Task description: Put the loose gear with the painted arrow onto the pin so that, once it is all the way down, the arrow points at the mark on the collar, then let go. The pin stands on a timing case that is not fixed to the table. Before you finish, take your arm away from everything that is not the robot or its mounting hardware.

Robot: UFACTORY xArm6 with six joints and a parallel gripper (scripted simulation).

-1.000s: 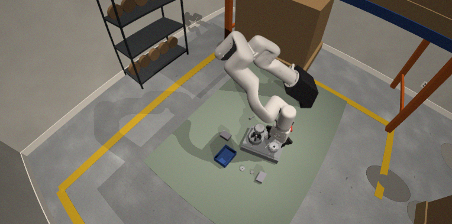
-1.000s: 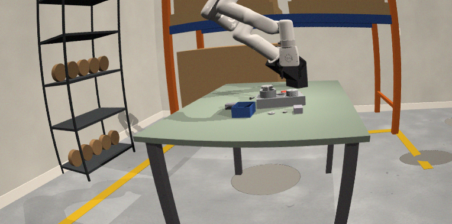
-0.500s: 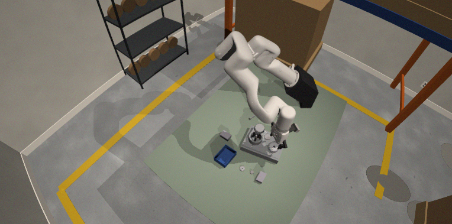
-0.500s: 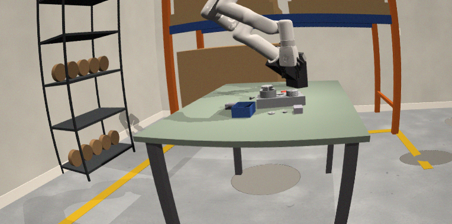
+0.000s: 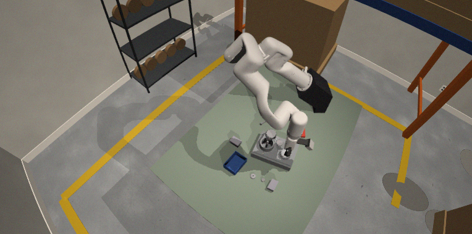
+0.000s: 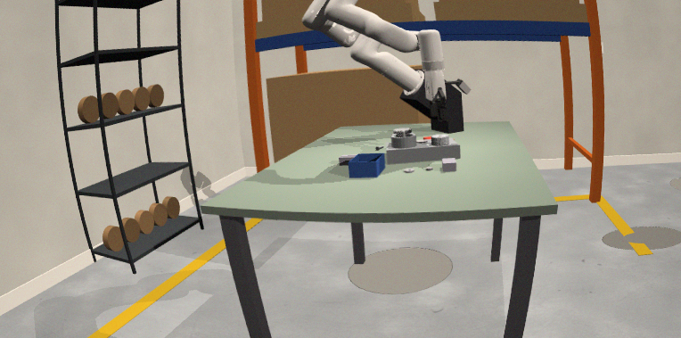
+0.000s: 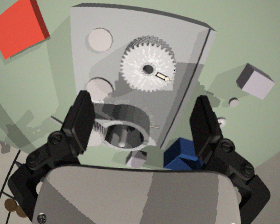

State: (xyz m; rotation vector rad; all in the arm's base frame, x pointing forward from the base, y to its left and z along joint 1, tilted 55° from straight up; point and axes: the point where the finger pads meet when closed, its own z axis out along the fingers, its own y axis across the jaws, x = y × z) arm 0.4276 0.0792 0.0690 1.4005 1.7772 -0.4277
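Note:
The grey timing case lies on the green table and also shows in the top view [image 5: 272,153] and the exterior view [image 6: 422,151]. A white toothed gear [image 7: 148,68] sits flat on the case top, with a dark centre and a small pale mark near its rim. It also shows in the exterior view [image 6: 440,139]. I cannot make out the pin or the collar mark. My gripper [image 7: 143,105] is open and empty, hovering above the case, with the gear just beyond the fingertips. It shows over the case's right end in the top view [image 5: 288,151].
A hollow round collar [image 7: 124,131] stands on the case near my left finger. A red block [image 7: 20,24], a blue tray [image 5: 235,162], grey blocks [image 7: 255,82] [image 5: 272,184] [image 5: 235,140] and small washers [image 5: 251,175] lie around the case. A black box [image 6: 447,109] stands behind.

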